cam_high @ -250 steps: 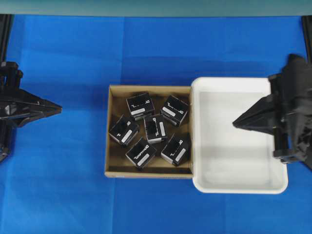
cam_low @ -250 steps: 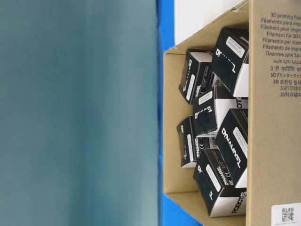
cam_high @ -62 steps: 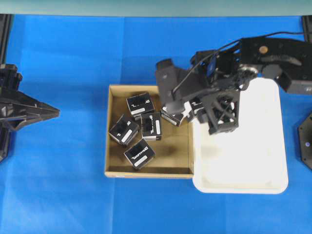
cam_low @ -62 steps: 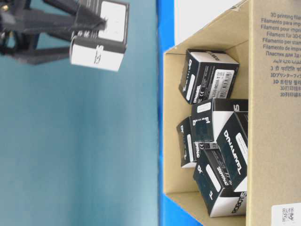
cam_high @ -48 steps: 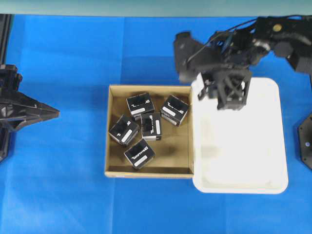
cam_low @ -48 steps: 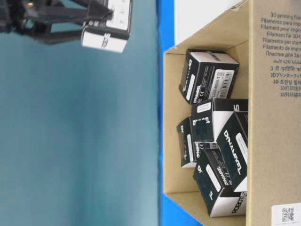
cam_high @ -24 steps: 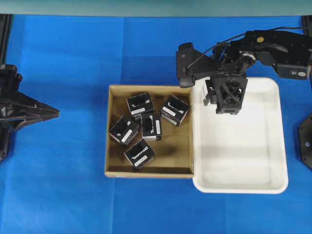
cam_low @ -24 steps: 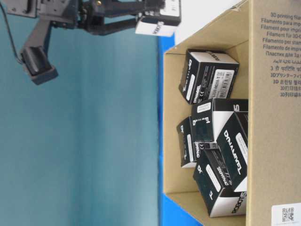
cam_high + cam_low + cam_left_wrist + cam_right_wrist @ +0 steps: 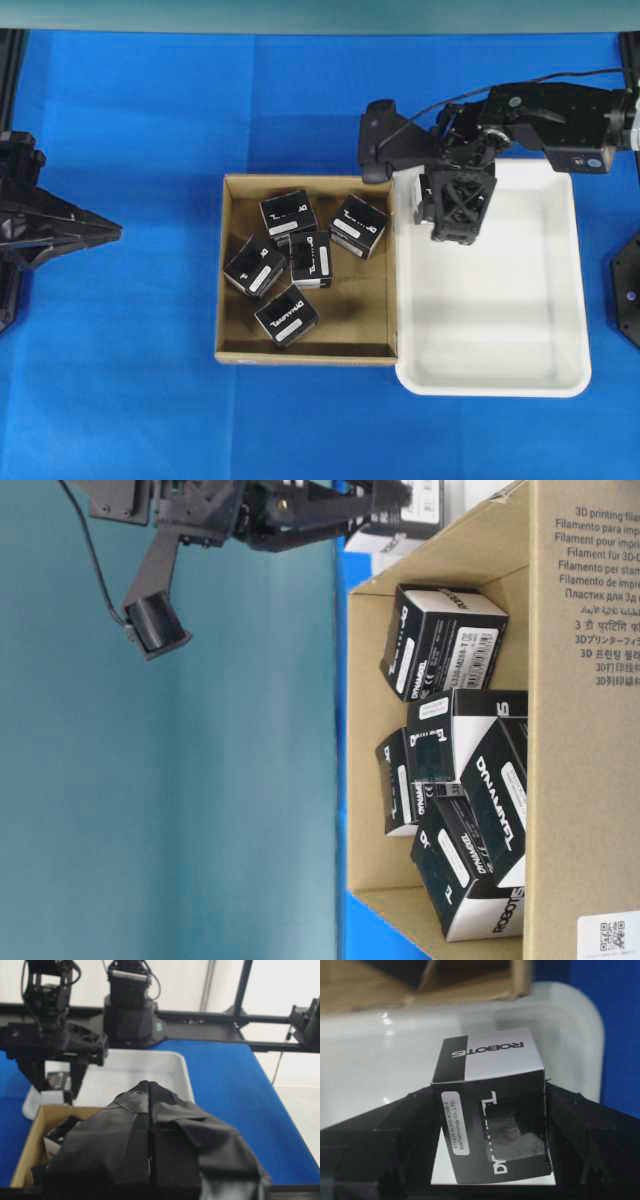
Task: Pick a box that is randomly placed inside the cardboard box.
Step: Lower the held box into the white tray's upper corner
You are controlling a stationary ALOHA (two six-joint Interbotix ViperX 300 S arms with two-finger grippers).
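My right gripper [image 9: 455,207] is shut on a black box [image 9: 492,1105] with a white label and white end, held between both fingers [image 9: 415,1130]. It hangs low over the back left part of the white tray [image 9: 500,330]. From table level the held box [image 9: 415,505] is at the top edge, just beyond the cardboard box [image 9: 580,730]. The brown cardboard box [image 9: 362,300] holds several more black boxes [image 9: 288,215]. My left gripper [image 9: 110,232] is shut and empty at the far left, well away from the cardboard box.
The white tray [image 9: 370,1060] stands against the cardboard box's right wall [image 9: 391,270]. The right arm and its wrist camera [image 9: 378,140] reach over the tray's back left corner. Blue cloth [image 9: 150,380] covers the table.
One box has left the cardboard box in my right gripper. Over the last second the gripper held it over the tray and lowered it. The left arm stayed put.
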